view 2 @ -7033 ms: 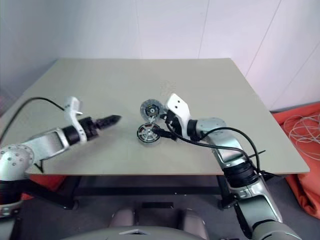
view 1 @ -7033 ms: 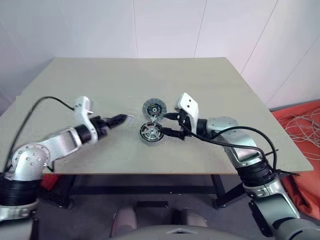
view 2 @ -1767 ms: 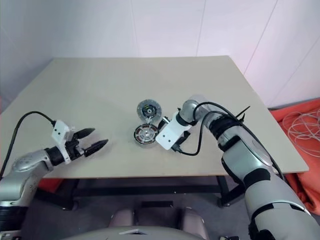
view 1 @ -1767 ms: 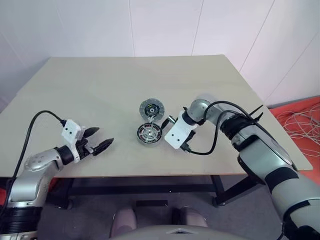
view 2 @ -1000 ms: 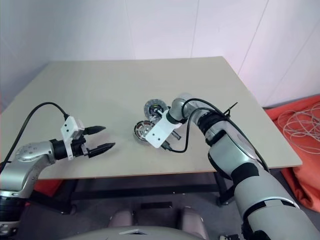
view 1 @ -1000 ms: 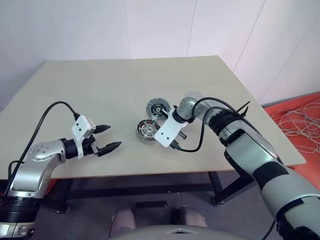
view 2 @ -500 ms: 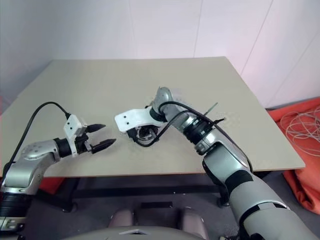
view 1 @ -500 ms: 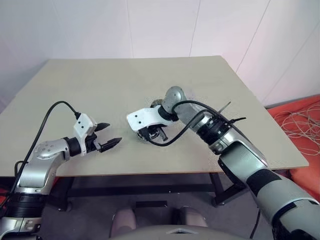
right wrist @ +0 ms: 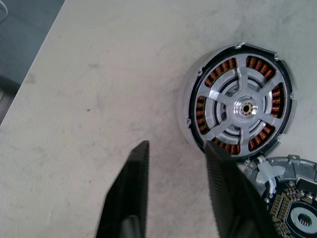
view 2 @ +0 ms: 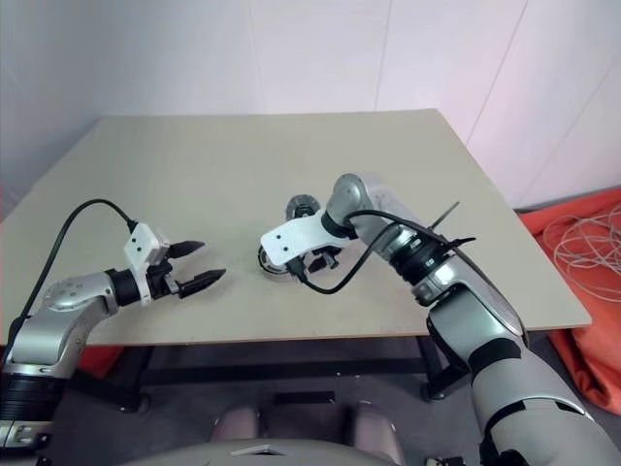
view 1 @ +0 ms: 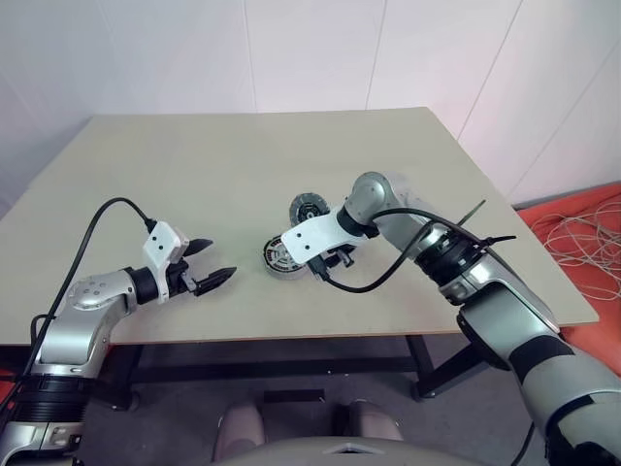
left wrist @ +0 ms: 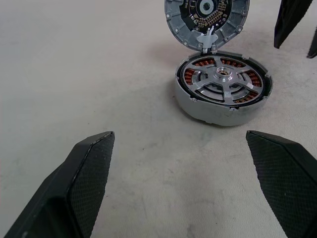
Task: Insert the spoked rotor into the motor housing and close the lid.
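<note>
Apparently unlabelled motor housing (left wrist: pixel 223 87)

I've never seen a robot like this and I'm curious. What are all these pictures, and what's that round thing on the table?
It is a robot with two arms. Two pictures look down from cameras on its head; the other two come from cameras on its wrists. The left hand is open and holds nothing. The right hand is above the table, its fingers apart, holding nothing too. The round thing is the motor housing, with the spoked rotor sitting inside it. The lid beside it is not on yet.
</note>
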You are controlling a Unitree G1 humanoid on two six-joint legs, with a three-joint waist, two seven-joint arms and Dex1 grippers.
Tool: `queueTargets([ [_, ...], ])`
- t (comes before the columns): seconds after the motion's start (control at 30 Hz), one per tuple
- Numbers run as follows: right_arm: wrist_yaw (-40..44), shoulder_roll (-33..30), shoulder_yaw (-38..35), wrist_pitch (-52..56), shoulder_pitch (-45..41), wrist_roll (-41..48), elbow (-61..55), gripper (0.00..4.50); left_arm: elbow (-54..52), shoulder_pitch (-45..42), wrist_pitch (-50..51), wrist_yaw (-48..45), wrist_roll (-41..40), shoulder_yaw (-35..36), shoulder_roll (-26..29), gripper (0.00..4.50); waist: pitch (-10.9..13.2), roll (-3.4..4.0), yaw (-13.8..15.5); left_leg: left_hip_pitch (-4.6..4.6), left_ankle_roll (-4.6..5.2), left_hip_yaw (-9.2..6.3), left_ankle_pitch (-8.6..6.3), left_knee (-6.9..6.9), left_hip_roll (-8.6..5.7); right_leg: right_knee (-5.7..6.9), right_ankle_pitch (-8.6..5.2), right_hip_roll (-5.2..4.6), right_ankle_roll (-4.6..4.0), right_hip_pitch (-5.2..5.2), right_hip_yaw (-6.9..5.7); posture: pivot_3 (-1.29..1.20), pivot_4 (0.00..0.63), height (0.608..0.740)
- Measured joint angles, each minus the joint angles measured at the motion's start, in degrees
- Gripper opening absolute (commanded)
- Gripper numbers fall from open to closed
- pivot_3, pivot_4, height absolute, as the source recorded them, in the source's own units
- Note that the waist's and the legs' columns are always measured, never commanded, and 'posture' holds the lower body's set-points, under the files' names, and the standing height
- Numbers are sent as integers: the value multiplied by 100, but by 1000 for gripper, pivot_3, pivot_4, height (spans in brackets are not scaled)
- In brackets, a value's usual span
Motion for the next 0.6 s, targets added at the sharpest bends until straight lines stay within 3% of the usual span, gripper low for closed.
queueTargets([
  [0.13, -269, 58, 35, -594, -7, -37, 163, 4196, 11, -2, -12, 1, -1, 0, -1, 4500, 0, -1, -35, 2, 0, 0, 0, 1, 0, 0, 0, 0, 0, 0, 0, 0, 0, 740],
  [0.33, -825, 257, 349, -1839, -308, -431, 1265, 4196, 77, -5, -11, 4, 0, -1, -5, 4500, 0, 0, -57, 1, -1, -1, 0, 3, -1, -1, 0, 0, 1, -1, 0, 0, 0, 740],
  [0.6, -1155, 576, 491, -2622, -672, -763, 2417, 4196, 79, -6, -8, 32, -4, -1, -24, 4500, 0, 0, -58, -9, 2, 0, -1, 2, -2, -1, 13, 0, -22, -4, -1, 0, 0, 740],
])
